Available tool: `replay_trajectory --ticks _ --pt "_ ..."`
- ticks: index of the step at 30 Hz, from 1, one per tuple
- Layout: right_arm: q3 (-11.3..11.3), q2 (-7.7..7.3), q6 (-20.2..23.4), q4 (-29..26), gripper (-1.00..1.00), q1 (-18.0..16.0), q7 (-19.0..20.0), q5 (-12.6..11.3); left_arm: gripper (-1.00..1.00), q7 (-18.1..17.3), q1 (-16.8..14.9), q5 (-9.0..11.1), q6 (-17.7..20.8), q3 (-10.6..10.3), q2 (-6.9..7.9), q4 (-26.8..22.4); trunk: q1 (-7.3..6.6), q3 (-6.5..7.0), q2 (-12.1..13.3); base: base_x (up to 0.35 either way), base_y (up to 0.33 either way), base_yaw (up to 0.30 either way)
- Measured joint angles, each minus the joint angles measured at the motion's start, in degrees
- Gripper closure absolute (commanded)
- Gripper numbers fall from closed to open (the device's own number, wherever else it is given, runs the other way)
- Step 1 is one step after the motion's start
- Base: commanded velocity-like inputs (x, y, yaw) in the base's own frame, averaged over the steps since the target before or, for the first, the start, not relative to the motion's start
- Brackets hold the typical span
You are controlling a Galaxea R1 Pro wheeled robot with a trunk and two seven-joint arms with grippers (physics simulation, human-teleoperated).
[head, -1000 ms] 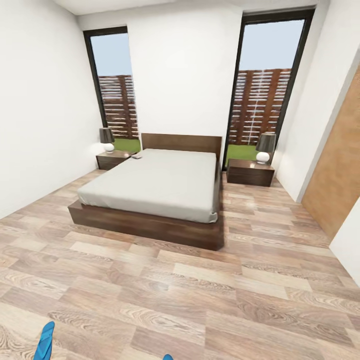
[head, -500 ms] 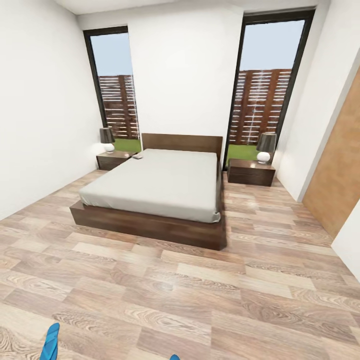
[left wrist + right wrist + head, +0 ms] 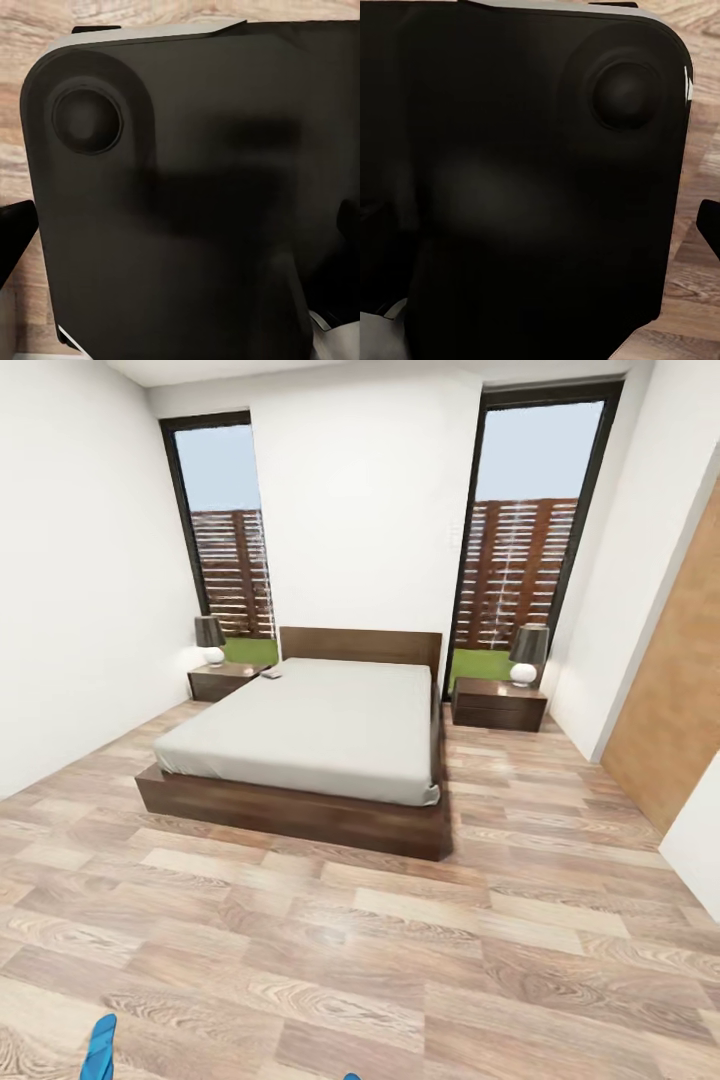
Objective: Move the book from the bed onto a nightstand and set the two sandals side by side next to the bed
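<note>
Apparently the robot is facing the bed (image 3: 320, 730) across the wood floor (image 3: 400, 920), a small object resembling the book (image 3: 273, 674) lying at its far left corner beside a nightstand (image 3: 222, 680), one blue sandal (image 3: 98, 1042) near; claw states cannot be told, and driving closer comes next.

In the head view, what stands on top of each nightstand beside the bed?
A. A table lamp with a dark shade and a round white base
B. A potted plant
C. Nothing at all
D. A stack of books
A: a lamp with a dark shade and white round base stands on the left nightstand and on the right nightstand, either side of the bed.
</note>
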Motion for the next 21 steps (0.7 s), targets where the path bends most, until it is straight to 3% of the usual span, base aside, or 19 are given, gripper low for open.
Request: replay_trajectory --ticks 8,21 --pt "0.02 0.00 0.00 0.00 -1.00 0.00 0.00 -0.01 -1.00 0.07 0.00 -0.05 0.00 0.00 -0.01 -0.02 0.00 0.00 0.00 0.107 0.137 -0.156" --pt "0.07 0.00 0.00 0.00 -1.00 0.00 0.00 0.00 -1.00 0.08 0.01 0.04 0.01 0.00 0.00 -0.05 0.01 0.00 0.00 0.022 0.029 -0.034"
